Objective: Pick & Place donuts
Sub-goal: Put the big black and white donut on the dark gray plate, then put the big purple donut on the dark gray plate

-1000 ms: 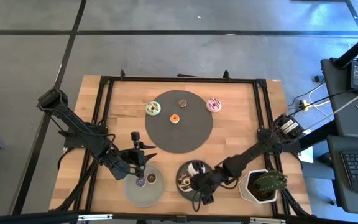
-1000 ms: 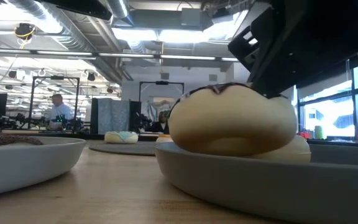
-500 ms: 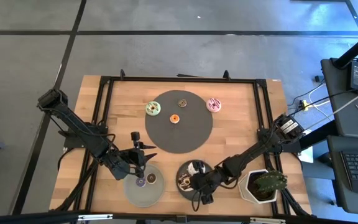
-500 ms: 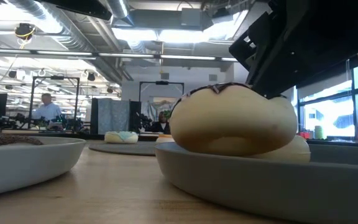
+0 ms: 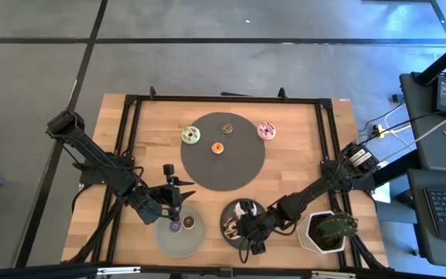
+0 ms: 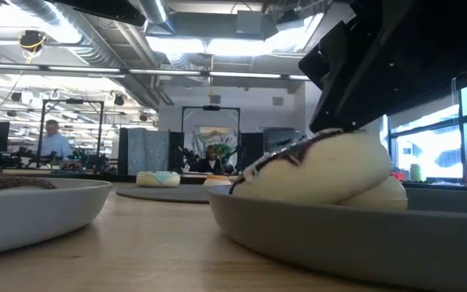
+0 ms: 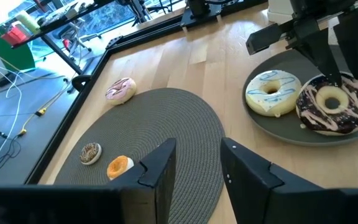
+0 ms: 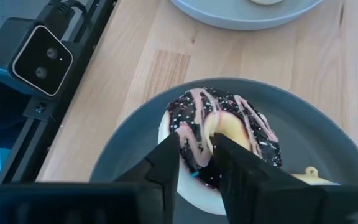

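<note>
Honestly, the chocolate-sprinkled donut (image 8: 222, 140) looks like a light, stiff toy with slick icing, so pinching across the ring wall through the hole seems safest. It lies on the dark plate (image 8: 123, 149) just on the robot's side of the mat (image 5: 223, 151). The right gripper (image 8: 196, 163) straddles its wall, fingers parted and loose. The left gripper (image 7: 194, 165) hangs unclenched and empty beside the mat's near edge. The wooden table (image 5: 145, 139) is smooth and flat, with an open lab beyond.

Both arms are dark, almost black, built from slim jointed segments with boxy joints. The left gripper (image 7: 196, 163) has two flat, angular black fingers (matte finish); the right gripper (image 8: 196, 163) looks the same.
</note>
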